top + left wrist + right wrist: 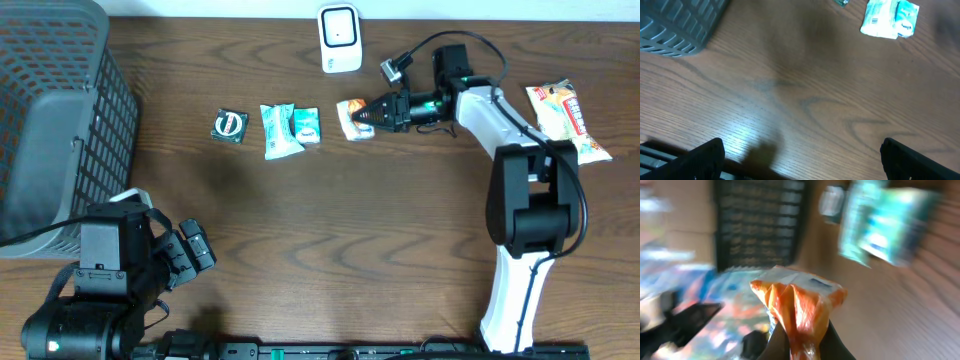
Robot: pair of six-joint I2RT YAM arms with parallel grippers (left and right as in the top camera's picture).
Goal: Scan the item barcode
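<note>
Step in hand looked like grasp-done, carry-to-scan: the right gripper (370, 116) had its jaws closed on the crimped end of an orange snack packet (351, 118), which sat near the far edge of the table (400, 220), just below and slightly right of the white scanner (340, 38), not touching it. I couldn't tell from above whether the packet was lifted clear of the wood or resting on it. The left gripper (192, 256) hung idle near the front left with its jaws wide open, holding nothing and well apart from everything. By my read, the next move called for bringing the packet up to the scanner's face and turning it so the barcode pointed at the window. No barcode showed in any view, so which side needed turning I couldn't say. The grip was only on the thin crimp, so the packet might swing or droop on the way. The overhead view gave the layout: a dark mesh basket (50, 120) at far left, a small dark packet (230, 125), two teal-and-white packets (281, 130) in a row left of the held one, and another snack bag (568, 120) off to the right. The right wrist view, badly blurred, showed what the overhead didn't: the pinch itself, orange film bunched between the fingers. The left wrist view added only bare wood, a basket corner and the two teal-and-white packets, plus both spread fingers.
</note>
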